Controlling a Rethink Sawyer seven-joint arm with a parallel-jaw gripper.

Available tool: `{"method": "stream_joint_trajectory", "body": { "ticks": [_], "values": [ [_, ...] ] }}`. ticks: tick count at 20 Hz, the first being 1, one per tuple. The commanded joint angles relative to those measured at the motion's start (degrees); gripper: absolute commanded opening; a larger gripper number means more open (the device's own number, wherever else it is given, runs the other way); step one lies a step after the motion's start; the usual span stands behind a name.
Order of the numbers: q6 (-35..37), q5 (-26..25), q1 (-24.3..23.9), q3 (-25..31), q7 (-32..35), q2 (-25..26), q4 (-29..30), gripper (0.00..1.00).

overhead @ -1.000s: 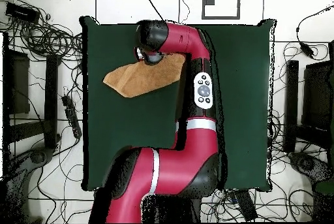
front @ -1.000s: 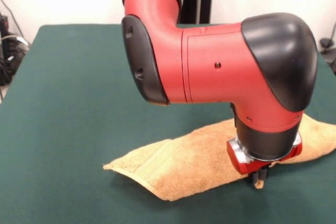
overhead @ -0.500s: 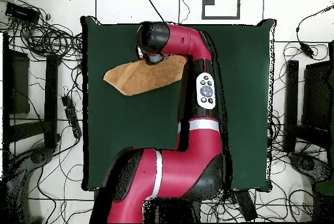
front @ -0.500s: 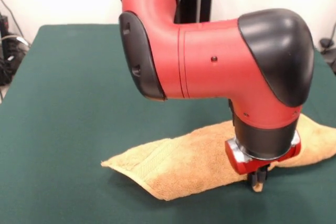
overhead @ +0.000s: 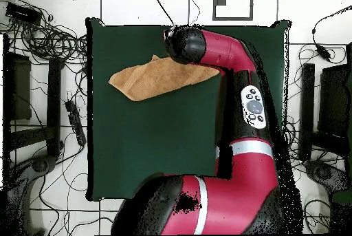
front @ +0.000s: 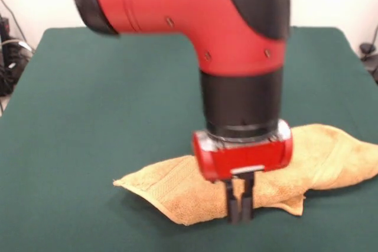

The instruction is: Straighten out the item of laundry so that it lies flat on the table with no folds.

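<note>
1. Lying on the green counter point(front: 88, 104), the orange-tan towel point(front: 177, 190) forms a long, rumpled strip in the front view, running from a pointed left corner to a thicker, bunched mass at the right edge of the picture.
2. A woven border band crosses the towel near its left end; the cloth is folded over itself along the near edge and does not lie flat.
3. Near the middle of the strip, the gripper point(front: 240, 202) points down at the towel's near edge, under a red wrist block and a black cylinder.
4. The dark fingers point(front: 234, 203) stand close together with tan cloth showing between them, but they hold nothing; their tips hover above the counter.
5. To the right of the fingers, a small flap of towel hangs out toward the viewer, and the bulk of the cloth rises behind it in soft folds.
6. The red and black arm point(front: 195, 10) fills the top of the front view and hides the counter behind it.
7. In the overhead view, the towel point(overhead: 148, 82) lies in the upper left part of the counter point(overhead: 137, 151), as a wedge with its point to the right.
8. The arm point(overhead: 234, 109) reaches up from the bottom of that view, and its black end covers the towel's upper right part, hiding the gripper.
</note>
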Motion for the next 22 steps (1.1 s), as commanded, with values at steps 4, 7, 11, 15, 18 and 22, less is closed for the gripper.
{"method": "stream_joint_trajectory", "body": {
  "ticks": [4,7,11,15,18,22],
  "values": [
    [-14.1,-3.3,1.9,1.5,9.7,-8.0,14.0,0.0],
    [-6.5,-1.7,0.9,3.5,5.5,-6.9,13.3,0.0],
    [2.6,-0.1,0.4,4.7,2.6,-5.2,11.8,0.0],
    [7.2,-1.3,3.1,0.8,4.9,-2.0,6.8,0.0],
    [12.4,-1.3,4.6,-1.1,7.0,0.5,2.6,0.0],
    [21.0,1.9,3.1,2.4,6.6,2.5,-0.3,0.0]
  ]
}}
